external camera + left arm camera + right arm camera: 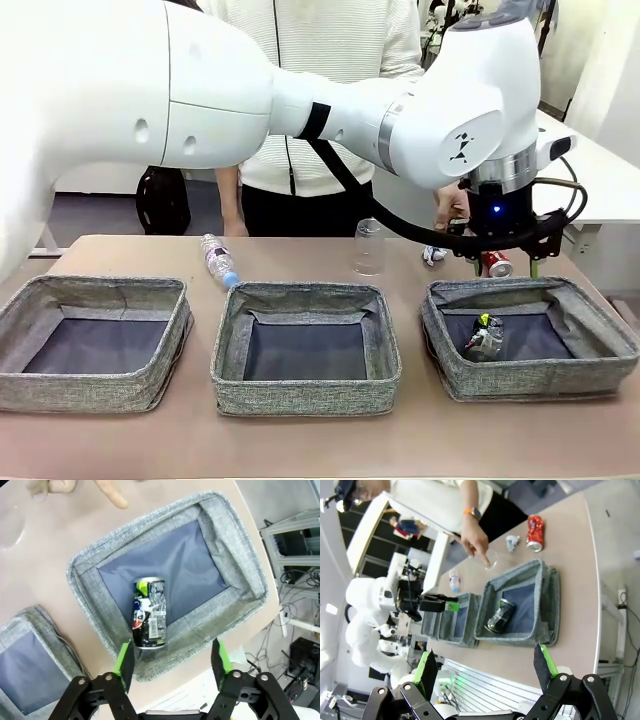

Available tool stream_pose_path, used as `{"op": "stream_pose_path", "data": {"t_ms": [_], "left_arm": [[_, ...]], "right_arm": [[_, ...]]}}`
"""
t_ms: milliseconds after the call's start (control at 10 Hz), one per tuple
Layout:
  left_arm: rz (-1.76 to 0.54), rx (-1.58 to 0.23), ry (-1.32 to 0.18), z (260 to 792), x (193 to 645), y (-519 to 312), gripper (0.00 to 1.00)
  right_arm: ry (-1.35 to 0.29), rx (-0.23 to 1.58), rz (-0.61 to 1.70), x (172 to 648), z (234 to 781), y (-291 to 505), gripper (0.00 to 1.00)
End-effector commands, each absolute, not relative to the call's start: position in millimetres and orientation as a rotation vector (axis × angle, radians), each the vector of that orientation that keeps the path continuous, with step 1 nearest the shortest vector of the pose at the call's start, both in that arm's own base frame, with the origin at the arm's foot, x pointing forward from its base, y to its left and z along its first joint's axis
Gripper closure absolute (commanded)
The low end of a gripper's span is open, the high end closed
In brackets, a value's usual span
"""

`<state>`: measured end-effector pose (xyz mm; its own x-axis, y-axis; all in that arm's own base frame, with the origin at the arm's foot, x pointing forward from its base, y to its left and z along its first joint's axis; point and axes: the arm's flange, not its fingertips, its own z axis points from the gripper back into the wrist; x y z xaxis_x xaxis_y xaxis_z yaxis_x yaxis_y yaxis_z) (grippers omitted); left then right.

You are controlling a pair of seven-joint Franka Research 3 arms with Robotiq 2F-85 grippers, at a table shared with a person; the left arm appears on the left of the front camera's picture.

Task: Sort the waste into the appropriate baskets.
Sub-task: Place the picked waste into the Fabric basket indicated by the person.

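Fingers (124, 660) of the left gripper (171, 654) stand wide and empty; the right gripper (485, 666) gapes wide too, holding nothing. Best raise the left arm (200, 90) straight up off the rightmost basket (600, 345) of 3, clearing its soft wall, since the crushed dark can (148, 612) lies inside, then swing toward the crushed red can (497, 263) just behind it. Reaching across the table (300, 440), the wrist points down at a tilt.

Front camera faces across the table (300, 445); both wrist cameras look down on the right-hand basket (530, 382).
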<state>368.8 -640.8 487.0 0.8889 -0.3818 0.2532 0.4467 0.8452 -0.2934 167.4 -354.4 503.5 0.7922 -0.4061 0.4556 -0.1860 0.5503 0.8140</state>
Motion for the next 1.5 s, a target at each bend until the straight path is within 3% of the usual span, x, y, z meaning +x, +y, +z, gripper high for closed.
{"op": "stream_pose_path", "data": {"t_ms": [0,600,1000,1400], "left_arm": [[-0.451,-0.364,-0.206,488.6,368.3,-638.9,0.00],[-0.468,-0.358,-0.183,502.4,362.2,-627.2,0.00],[-0.465,-0.302,-0.169,570.9,352.1,-481.7,0.00],[-0.194,-0.451,-0.185,587.6,340.5,-311.3,0.00]], "right_arm": [[-0.656,0.985,-0.160,165.6,506.9,-353.1,0.00],[-0.649,1.007,-0.123,170.3,502.1,-350.1,0.00],[-0.534,1.088,-0.064,215.9,517.2,-266.1,0.00],[-0.320,1.185,0.070,236.4,531.2,-142.2,0.00]]}}
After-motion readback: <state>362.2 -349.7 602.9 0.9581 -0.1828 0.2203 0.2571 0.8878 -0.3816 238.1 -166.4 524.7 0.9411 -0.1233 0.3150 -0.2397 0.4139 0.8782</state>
